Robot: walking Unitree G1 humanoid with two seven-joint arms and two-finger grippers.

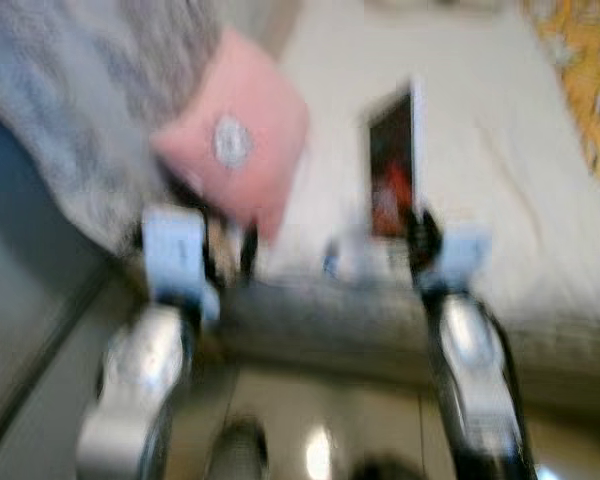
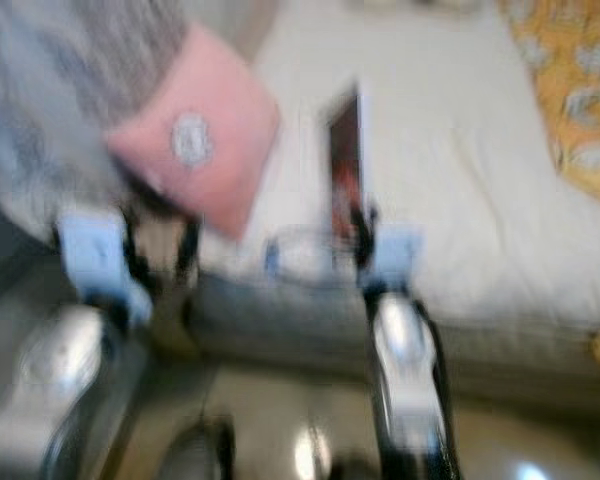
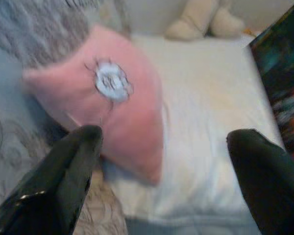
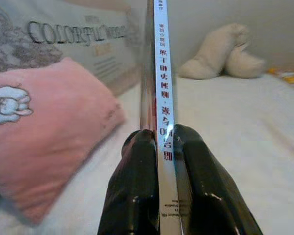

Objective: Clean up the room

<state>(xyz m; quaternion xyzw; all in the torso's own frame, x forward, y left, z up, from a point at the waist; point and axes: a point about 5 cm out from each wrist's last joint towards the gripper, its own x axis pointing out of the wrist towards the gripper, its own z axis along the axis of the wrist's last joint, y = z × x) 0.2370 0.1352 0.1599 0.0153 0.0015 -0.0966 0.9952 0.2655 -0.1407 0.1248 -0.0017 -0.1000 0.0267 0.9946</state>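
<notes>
Right gripper (image 1: 417, 232) stands clamped on a thin book (image 1: 392, 165), held upright over the near edge of a white bed (image 1: 480, 150), head views blurred; the left gripper (image 1: 225, 250) reaches toward a pink cushion (image 1: 242, 140) lying against a grey patterned blanket (image 1: 70, 90)

Left wrist view: fingers (image 3: 63, 171) spread wide and empty, the cushion just beyond them, a beige plush toy (image 3: 203, 19) at the far end of the bed

Right wrist view: both fingers (image 4: 137, 191) pinch the book's spine low down. So narrow a hold on a tall book could let it tip or slide out should the robot jolt
</notes>
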